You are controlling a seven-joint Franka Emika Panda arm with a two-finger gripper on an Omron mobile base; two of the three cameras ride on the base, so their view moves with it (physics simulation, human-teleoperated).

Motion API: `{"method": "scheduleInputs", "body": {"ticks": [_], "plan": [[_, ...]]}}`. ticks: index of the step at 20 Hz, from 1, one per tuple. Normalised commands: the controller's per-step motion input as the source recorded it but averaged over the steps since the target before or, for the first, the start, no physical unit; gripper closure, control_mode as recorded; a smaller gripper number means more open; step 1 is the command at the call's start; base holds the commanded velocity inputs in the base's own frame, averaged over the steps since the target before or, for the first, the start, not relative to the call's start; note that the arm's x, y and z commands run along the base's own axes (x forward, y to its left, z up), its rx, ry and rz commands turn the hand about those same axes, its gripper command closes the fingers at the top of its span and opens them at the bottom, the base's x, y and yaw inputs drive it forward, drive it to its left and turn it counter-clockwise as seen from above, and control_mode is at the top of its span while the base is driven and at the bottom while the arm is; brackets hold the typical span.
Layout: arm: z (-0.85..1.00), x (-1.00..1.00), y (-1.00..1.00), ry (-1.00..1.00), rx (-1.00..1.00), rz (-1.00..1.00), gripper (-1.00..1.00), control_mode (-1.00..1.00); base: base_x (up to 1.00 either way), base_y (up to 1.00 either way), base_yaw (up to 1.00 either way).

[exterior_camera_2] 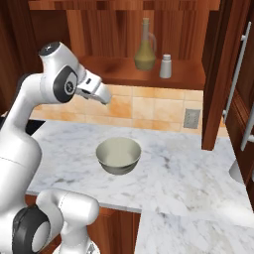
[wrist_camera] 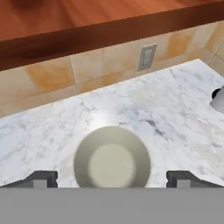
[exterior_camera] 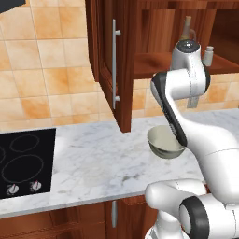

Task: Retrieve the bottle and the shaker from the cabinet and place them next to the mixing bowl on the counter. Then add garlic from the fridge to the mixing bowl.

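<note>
Claw (wrist_camera: 112, 179) spread wide, empty, hanging over mixing bowl (wrist_camera: 112, 160) on marble table (exterior_camera_2: 188, 168). Bottle (exterior_camera_2: 145, 47) & shaker (exterior_camera_2: 165, 66) side by side on shelf in open cabinet (exterior_camera: 109, 56).

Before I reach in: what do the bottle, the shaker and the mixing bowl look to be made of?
The bottle looks like glass: olive-yellow, slightly see-through body, thin neck. The shaker has a pale matt body, possibly plastic or ceramic, under a silvery, seemingly metal cap. The mixing bowl reads as glazed ceramic: grey-beige with a soft sheen and thin rim. All are rendered, so these are guesses.
</note>
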Motion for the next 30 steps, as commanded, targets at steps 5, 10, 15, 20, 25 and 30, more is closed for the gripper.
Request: {"method": "scheduleInputs", "body": {"ticks": [5, 10, 15, 20, 25, 30], "plan": [[0.48, 0.00, -0.14, -0.19, -0.05, -0.08, -1.00, -1.00, 0.00, 0.00, 0.00], [0.62, 0.00, -0.01, -0.10, 0.00, 0.00, -1.00, -1.00, 0.00, 0.00, 0.00], [0.25, 0.03, -0.18, -0.17, -0.04, 0.00, -1.00, -1.00, 0.00, 0.00, 0.00], [0.17, 0.39, -0.24, -0.11, -0.06, 0.00, -1.00, -1.00, 0.00, 0.00, 0.00], [0.55, 0.38, -0.11, -0.02, -0.09, -0.01, -1.00, -1.00, 0.00, 0.00, 0.00], [0.35, 0.38, -0.24, 0.01, -0.05, -0.01, -1.00, -1.00, 0.00, 0.00, 0.00]]}}
